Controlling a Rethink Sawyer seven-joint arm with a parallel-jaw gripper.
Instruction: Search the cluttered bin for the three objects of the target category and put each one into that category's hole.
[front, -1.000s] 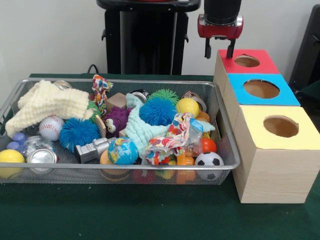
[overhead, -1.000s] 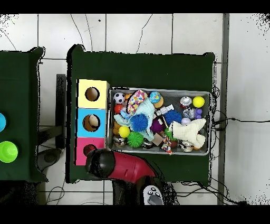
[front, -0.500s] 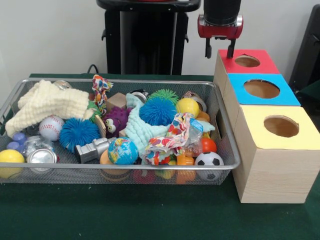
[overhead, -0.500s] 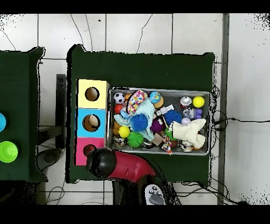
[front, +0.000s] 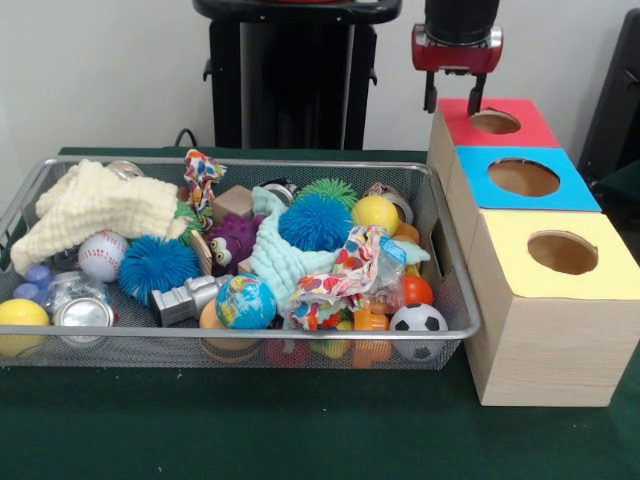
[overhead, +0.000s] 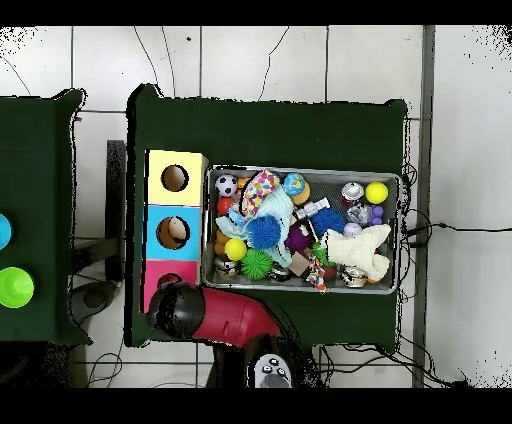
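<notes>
Since a second ago the gripper (front: 453, 103) has shifted sideways and up, hanging empty with fingers apart over the red box (front: 492, 125) edge, while the wire bin (front: 440, 250) clutter lies unchanged.

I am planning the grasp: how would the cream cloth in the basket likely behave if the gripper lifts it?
The cream cloth lies crumpled and draped over other toys, so it is probably floppy and would sag from the gripper. It looks light. Its folds touch the baseball, so lifting may nudge neighbours.
</notes>
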